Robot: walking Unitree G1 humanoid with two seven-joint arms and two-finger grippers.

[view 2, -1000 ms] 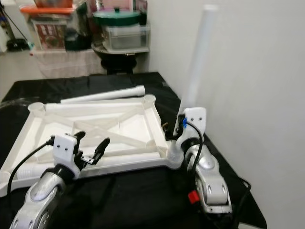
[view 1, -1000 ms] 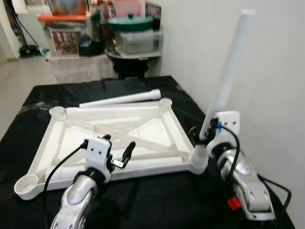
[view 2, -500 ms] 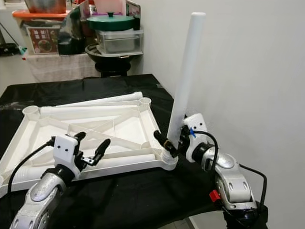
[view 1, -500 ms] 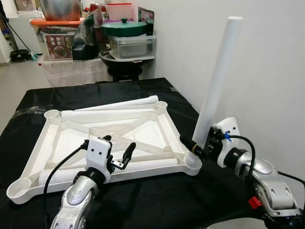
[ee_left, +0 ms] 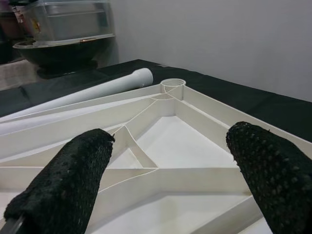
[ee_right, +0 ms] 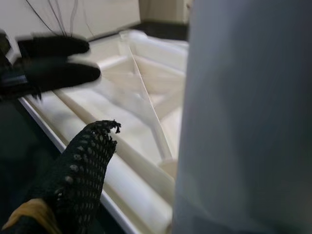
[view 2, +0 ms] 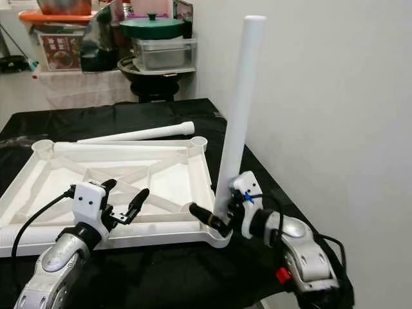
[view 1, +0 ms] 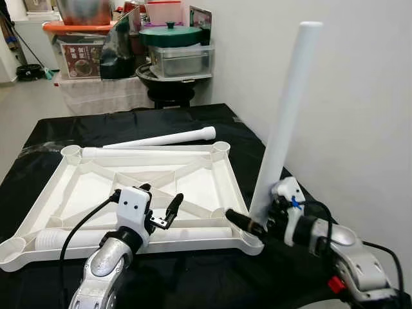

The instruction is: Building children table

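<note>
The white tabletop (view 1: 222,174) lies upside down on the black cloth. One white leg (view 1: 286,116) stands upright in its near right corner socket (view 1: 256,239). My right gripper (view 1: 248,214) is at the base of that leg. Its one visible finger (ee_right: 85,165) stands apart from the leg (ee_right: 248,117); the other is hidden behind it. A second leg (view 1: 161,138) lies behind the far edge, and a third (view 1: 71,238) lies along the near edge inside the frame. My left gripper (view 1: 161,196) hovers open over the near rail, holding nothing (ee_left: 165,161).
A white wall runs close along the table's right side. Behind the table stands a low round stand (view 1: 168,90) with clear storage boxes and a green-lidded pot (view 1: 175,33). The black cloth (view 1: 193,277) reaches the near edge.
The view has barely shifted. My right arm has swung lower and nearer, its finger now pointing left across the corner. The upright leg stays in its socket. The left gripper holds its place.
</note>
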